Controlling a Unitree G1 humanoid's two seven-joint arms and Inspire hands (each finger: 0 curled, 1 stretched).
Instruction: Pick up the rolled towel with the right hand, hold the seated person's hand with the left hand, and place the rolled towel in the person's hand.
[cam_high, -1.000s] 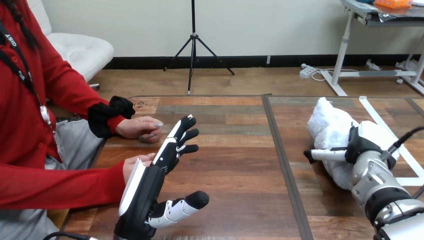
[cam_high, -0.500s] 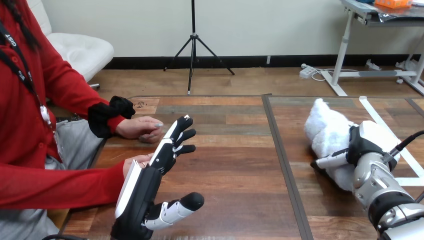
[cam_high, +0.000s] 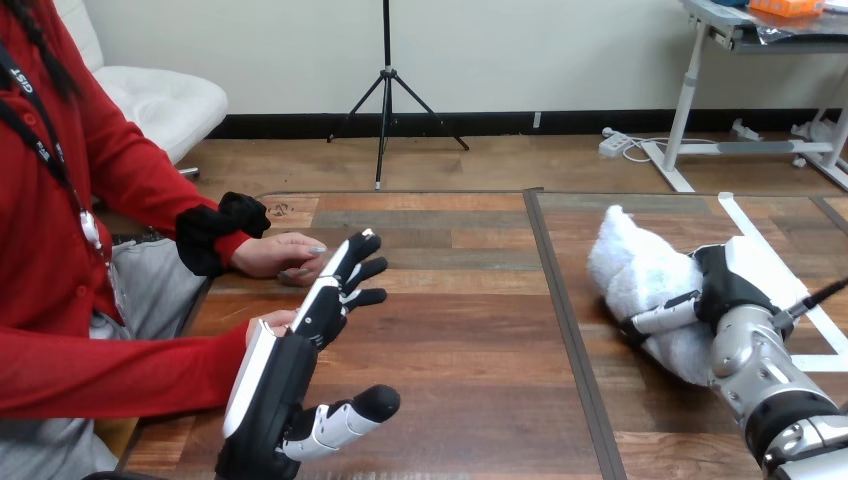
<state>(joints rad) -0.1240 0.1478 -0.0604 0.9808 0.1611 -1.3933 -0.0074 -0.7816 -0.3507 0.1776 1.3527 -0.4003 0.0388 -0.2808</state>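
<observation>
Where right hand (cam_high: 728, 288) curls, rolled towel (cam_high: 640, 272) within

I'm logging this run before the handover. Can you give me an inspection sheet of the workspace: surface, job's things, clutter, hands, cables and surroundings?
Surface: wooden table, with white tape lines at its right.
Job's things: white rolled towel at the table's right, in the right hand. The person's nearer hand is at the table's left edge, partly behind the left hand.
Clutter: nothing seen.
Hands: right hand has its fingers curled round the towel. Left hand is open with fingers straight, beside the nearer hand; I cannot tell whether they touch.
Cables: nothing seen on the table.
Surroundings: the person's farther hand rests on the table.
</observation>
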